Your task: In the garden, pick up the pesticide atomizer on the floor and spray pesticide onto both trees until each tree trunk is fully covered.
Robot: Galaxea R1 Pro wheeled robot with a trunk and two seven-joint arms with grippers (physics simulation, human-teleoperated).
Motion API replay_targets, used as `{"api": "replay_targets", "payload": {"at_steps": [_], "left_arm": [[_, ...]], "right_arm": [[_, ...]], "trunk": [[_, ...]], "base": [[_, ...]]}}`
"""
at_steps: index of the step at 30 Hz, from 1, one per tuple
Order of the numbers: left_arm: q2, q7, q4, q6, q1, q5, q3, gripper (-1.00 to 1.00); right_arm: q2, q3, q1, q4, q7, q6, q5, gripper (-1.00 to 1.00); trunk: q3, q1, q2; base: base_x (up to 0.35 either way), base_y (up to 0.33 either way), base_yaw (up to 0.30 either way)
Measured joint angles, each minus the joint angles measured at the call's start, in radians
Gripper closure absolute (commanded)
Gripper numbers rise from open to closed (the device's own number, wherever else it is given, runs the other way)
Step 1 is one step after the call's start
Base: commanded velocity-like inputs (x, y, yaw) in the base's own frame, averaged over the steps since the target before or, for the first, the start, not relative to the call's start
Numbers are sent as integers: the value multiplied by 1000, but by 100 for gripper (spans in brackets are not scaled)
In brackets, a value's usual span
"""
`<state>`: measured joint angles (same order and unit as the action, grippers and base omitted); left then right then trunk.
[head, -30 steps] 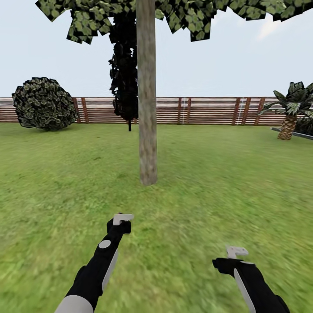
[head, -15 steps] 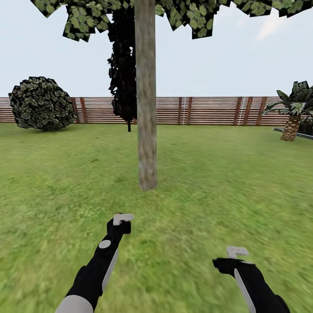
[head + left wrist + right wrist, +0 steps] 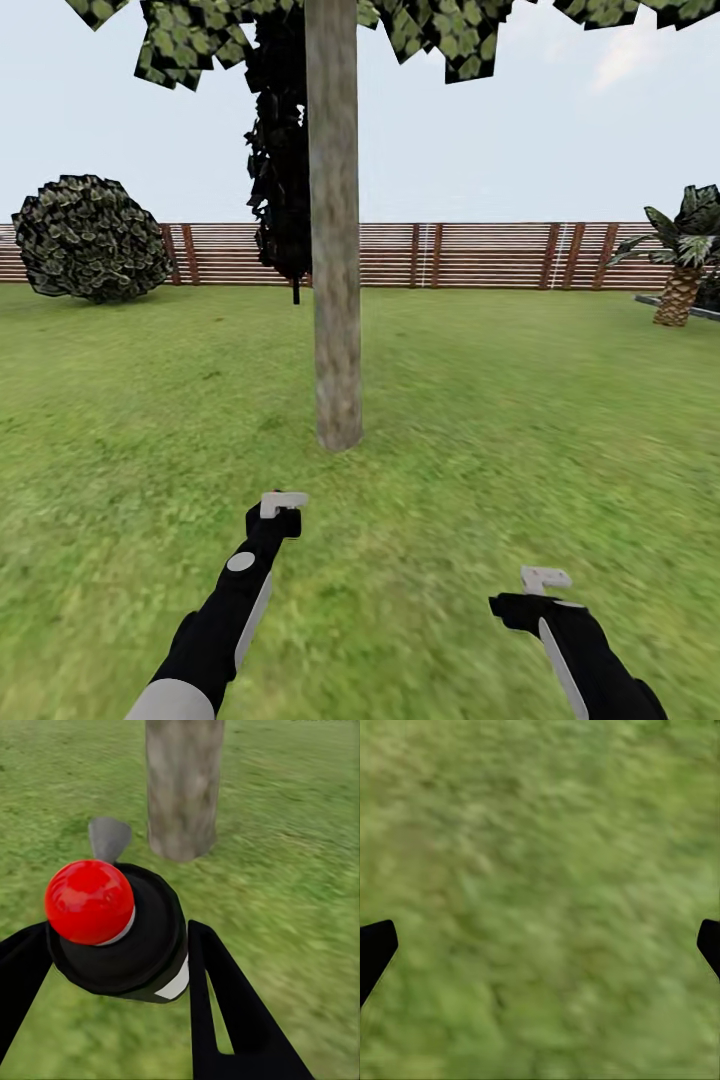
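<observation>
The view had advanced toward the thick grey-brown bark trunk [image 3: 335, 250]; the left hand [image 3: 112, 967] gripped the dark red-capped atomizer [image 3: 124, 934] around its body, below the cap, the right hand [image 3: 540, 945] spread empty.

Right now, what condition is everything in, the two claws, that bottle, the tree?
left gripper: shut on the pesticide atomizer.
pesticide atomizer: held off the grass, red-topped, pointing toward the trunk.
right gripper: open, empty, over the lawn.
tree trunk: upright, bare bark, no visible spray.
fence: standing, unbroken.
</observation>
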<state>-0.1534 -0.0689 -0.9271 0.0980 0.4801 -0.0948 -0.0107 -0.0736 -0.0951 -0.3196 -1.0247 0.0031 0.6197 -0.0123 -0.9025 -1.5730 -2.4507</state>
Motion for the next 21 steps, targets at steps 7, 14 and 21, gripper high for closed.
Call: {"api": "replay_targets", "payload": {"at_steps": [7,14,21], "left_arm": [[0,0,0,0,0,0,0,100],[0,0,0,0,0,0,0,100],[0,0,1,0,0,0,0,100]], "right_arm": [[0,0,0,0,0,0,0,-100],[0,0,0,0,0,0,0,-100],[0,0,0,0,0,0,0,-100]], "trunk": [[0,0,0],[0,0,0],[0,0,0]], "base": [[337,0,0],[337,0,0],[337,0,0]]}}
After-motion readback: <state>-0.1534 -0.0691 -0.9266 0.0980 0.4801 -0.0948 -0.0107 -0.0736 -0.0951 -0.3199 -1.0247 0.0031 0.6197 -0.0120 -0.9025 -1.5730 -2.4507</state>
